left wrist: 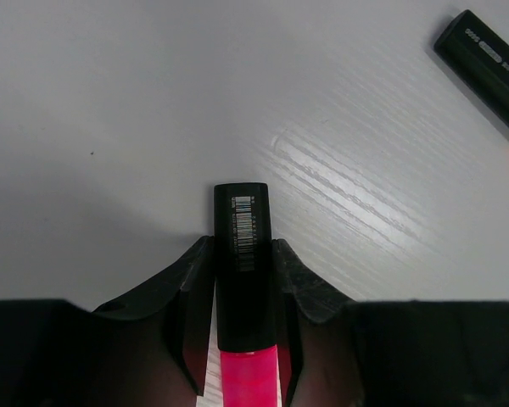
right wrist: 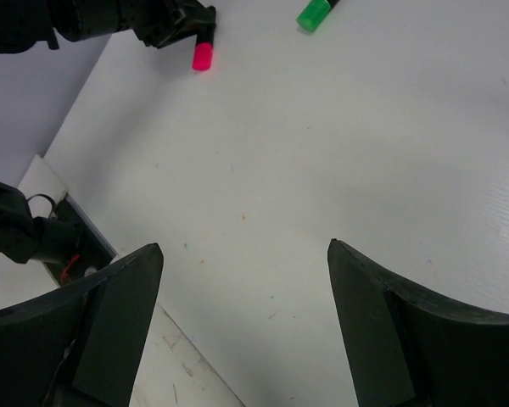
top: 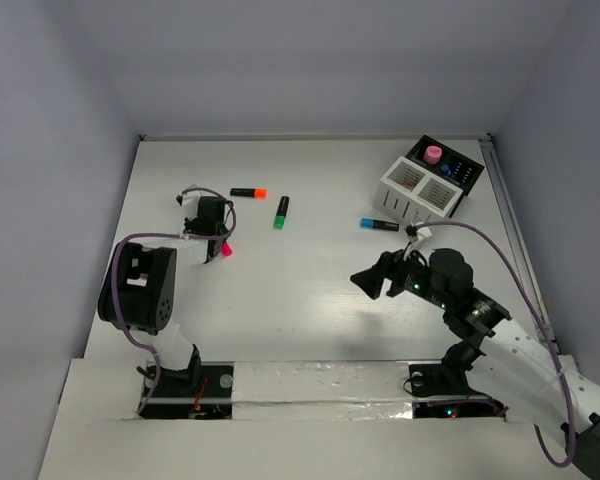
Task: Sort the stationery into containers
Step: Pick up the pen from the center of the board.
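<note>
Left wrist view: the left pincer (left wrist: 244, 254) pinches a black pink-capped highlighter (left wrist: 242, 220), one finger pressed against each side of its barrel. The highlighter lies on the white surface (left wrist: 110, 127).

Top external view: this grip is at the left side of the surface. Farther back lie an orange-capped highlighter (top: 248, 192) and a green-capped highlighter (top: 281, 212), apart from each other. A blue-capped pen (top: 379, 224) lies near the white slatted box (top: 417, 190), which joins a black box (top: 450, 165) at the far right. A pink round item (top: 434, 154) sits in the black box.

The right pincer (right wrist: 246, 280) hovers over bare surface, its fingers spread wide and holding nothing.
</note>
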Tool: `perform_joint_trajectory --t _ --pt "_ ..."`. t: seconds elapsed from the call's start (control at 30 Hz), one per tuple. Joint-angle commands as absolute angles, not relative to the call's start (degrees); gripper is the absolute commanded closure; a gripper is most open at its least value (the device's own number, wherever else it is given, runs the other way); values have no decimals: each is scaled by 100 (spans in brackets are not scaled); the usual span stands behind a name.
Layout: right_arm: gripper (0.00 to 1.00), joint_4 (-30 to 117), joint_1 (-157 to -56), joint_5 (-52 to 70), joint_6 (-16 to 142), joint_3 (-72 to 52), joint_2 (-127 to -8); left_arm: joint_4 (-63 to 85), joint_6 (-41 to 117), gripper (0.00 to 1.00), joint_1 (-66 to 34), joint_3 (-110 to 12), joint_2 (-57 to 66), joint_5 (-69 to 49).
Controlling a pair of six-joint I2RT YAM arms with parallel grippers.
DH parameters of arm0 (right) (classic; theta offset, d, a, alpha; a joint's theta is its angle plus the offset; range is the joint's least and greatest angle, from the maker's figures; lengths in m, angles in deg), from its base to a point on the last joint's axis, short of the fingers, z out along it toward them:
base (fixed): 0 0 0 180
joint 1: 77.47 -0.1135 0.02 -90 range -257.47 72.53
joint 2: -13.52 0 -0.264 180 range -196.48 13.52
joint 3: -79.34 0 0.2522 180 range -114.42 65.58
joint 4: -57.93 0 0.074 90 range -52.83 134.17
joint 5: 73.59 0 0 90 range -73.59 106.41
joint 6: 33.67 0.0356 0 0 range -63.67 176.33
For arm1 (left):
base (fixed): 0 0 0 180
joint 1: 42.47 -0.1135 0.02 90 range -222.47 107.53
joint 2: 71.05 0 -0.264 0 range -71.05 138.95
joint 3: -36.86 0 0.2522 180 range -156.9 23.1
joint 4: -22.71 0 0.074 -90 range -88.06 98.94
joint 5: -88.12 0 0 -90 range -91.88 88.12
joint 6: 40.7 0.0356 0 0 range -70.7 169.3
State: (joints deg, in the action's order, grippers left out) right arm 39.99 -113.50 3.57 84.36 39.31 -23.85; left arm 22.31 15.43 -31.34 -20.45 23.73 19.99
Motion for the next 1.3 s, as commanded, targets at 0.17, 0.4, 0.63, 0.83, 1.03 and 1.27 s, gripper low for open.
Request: perform_joint_trajectory --t 0.17,0.4,0.63,0.83,1.03,1.27 --pt "20 4337 -11333 437 8410 3569 -3288 3030 1713 100 -2816 -1118 1263 1605" --pt "26 4795 -11333 657 8630 3175 -4464 3460 1739 100 -1981 -276 -159 1632" --pt "24 4637 -11333 1367 8437 1365 -6995 3934 1616 100 -1619 621 -1549 1326" --pt "19 4128 -11333 2123 8103 -743 -9032 3857 1554 100 -1505 947 -2499 623" --pt "18 3082 -11455 2642 7927 -2895 -10661 3584 1677 100 -1505 1070 -3544 269" --pt "18 2071 -11693 3030 7821 -4770 -12086 3636 1581 100 -1505 1229 -4038 -20"
